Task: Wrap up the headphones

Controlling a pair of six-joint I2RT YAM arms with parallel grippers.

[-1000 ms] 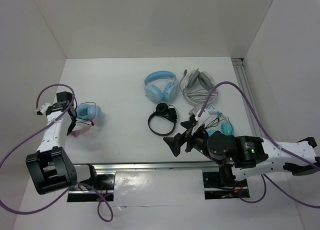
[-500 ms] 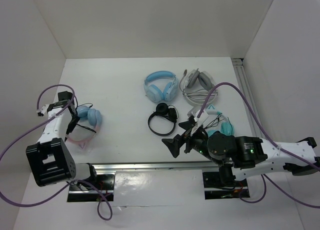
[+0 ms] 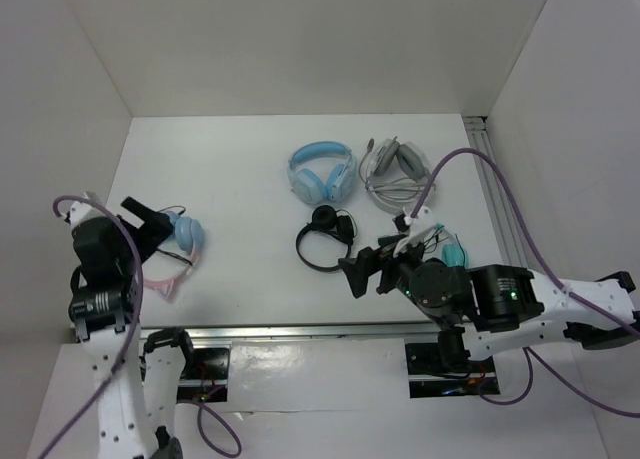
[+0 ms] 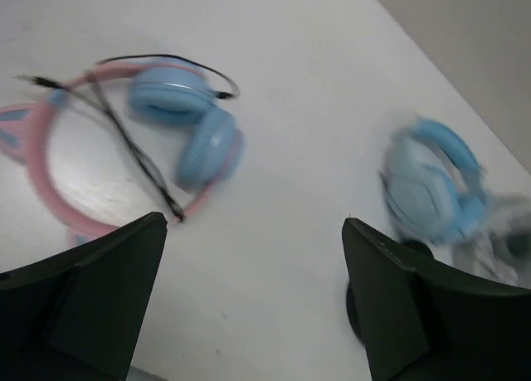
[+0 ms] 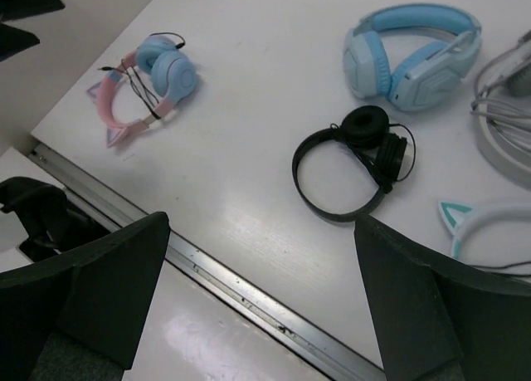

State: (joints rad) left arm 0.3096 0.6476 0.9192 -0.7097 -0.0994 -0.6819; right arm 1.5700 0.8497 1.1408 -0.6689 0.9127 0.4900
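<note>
The headphones point(image 3: 178, 251), with a pink cat-ear headband and light blue cups, lie flat on the table at the left. Their thin black cable point(image 4: 133, 148) runs across the headband loop. My left gripper point(image 3: 153, 229) hangs open above and just left of them, holding nothing; in the left wrist view the headphones point(image 4: 178, 119) sit beyond the open left gripper point(image 4: 253, 223). My right gripper point(image 3: 352, 276) is open near the table's front edge, empty. Its wrist view shows the headphones point(image 5: 153, 78) far to the left of the right gripper point(image 5: 261, 223).
An all-blue pair point(image 3: 322, 171) and a grey-white pair point(image 3: 395, 167) lie at the back middle. A black pair point(image 3: 325, 239) lies just beyond my right gripper. A teal pair with a white cat-ear band point(image 3: 442, 242) is beside the right arm. A metal rail point(image 5: 249, 302) edges the table front.
My left gripper opened and let go of the headphones, then drew back and up toward its base. The headphones now lie flat. The right gripper shifted slightly toward the black pair.
</note>
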